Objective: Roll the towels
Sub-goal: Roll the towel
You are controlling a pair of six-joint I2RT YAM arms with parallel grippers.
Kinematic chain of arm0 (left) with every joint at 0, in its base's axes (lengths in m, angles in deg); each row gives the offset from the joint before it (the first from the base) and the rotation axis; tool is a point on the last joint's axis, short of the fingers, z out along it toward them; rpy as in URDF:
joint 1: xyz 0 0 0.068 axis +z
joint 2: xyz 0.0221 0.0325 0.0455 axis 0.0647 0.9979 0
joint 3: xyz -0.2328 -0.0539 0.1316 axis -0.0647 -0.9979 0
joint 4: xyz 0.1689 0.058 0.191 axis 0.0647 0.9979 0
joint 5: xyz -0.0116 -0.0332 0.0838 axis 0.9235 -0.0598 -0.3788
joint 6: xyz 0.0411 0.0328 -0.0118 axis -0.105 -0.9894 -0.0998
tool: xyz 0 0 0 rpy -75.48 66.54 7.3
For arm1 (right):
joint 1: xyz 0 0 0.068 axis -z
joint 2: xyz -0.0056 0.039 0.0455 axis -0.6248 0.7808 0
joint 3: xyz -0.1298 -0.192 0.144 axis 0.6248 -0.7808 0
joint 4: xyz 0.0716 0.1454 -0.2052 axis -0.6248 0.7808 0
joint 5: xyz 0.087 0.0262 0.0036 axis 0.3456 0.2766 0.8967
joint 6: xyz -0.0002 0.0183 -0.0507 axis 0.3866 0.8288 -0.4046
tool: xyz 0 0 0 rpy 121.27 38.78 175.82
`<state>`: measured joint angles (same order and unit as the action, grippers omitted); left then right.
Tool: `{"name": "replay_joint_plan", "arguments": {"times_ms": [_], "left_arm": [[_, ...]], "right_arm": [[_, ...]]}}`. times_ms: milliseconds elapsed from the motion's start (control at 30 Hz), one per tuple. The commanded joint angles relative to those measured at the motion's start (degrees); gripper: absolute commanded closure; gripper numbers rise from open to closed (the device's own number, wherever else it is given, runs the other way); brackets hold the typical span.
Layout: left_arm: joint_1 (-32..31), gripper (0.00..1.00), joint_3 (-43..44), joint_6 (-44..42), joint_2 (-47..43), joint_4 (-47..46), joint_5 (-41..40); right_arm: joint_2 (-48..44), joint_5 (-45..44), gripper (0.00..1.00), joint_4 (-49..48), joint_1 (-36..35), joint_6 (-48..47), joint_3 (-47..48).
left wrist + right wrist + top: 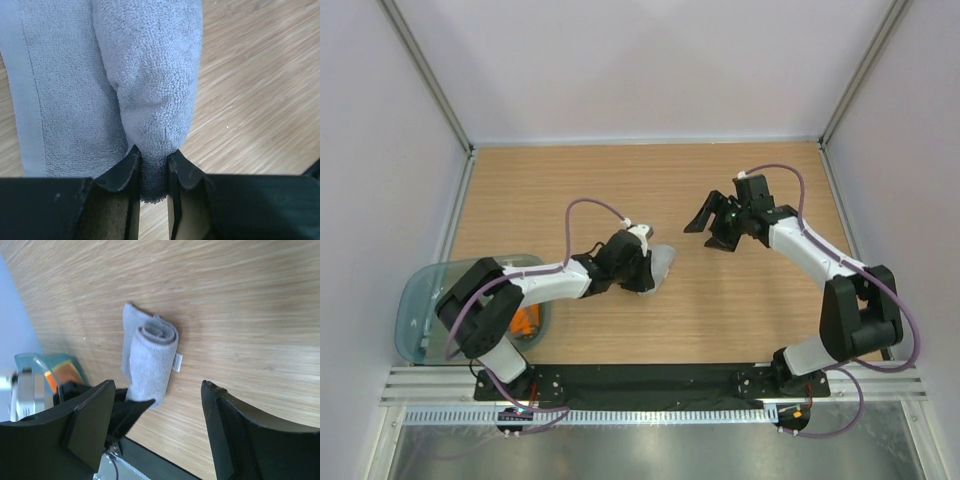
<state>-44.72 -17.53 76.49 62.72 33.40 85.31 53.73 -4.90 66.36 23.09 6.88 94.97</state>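
Right up at the lens, the left gripper (152,165) is clamped on the grey towel (150,75). Its two black fingers (122,170) squeeze the near end of the thick rolled part, and the plush bulges out between them. To the left of that roll lies a flatter layer of the same towel, with a smooth hemmed band along its edge.

Now from above, starting far left. The tub (420,300) sits at the left edge of the tabletop (620,190), partly over the rim. The orange towel (527,320) lies inside it, mostly hidden under the left arm. Moving right, the left arm reaches toward the middle of the tabletop, and the grey towel shows as a pale bundle at its gripper's tip.

The right wrist camera gives the best look at it. The towel is rolled up, the spiral showing at its far end. A flat flap rests against one side and a small white tag (178,362) sticks out on the other.

Further right, the right gripper (715,225) is apart from the towel, jaws spread wide with nothing between them but bare tabletop.
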Motion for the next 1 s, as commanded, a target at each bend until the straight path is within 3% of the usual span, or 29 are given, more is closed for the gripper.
{"name": "replay_joint_plan", "arguments": {"times_ms": [0, 167, 567, 967], "left_arm": [[4.4, 0.86, -2.3, 5.2, -0.9, -5.0, 12.3], [10.4, 0.86, -3.1, 9.5, 4.4, -8.8, 22.6], [19.1, 0.89, -4.7, 17.0, 10.1, -8.5, 31.3], [23.2, 0.91, -6.1, 20.7, 14.3, -9.2, 36.8]], "right_arm": [[-5.0, 5.1, 0.24, -8.2, -0.5, 1.3, -5.9], [-6.9, 9.0, 0.24, -16.4, -1.4, 2.9, -13.1], [0.2, 8.6, 0.23, -32.2, -7.1, 5.9, -16.9], [12.0, 5.1, 0.24, -42.0, -11.1, 7.2, -16.1]]}}
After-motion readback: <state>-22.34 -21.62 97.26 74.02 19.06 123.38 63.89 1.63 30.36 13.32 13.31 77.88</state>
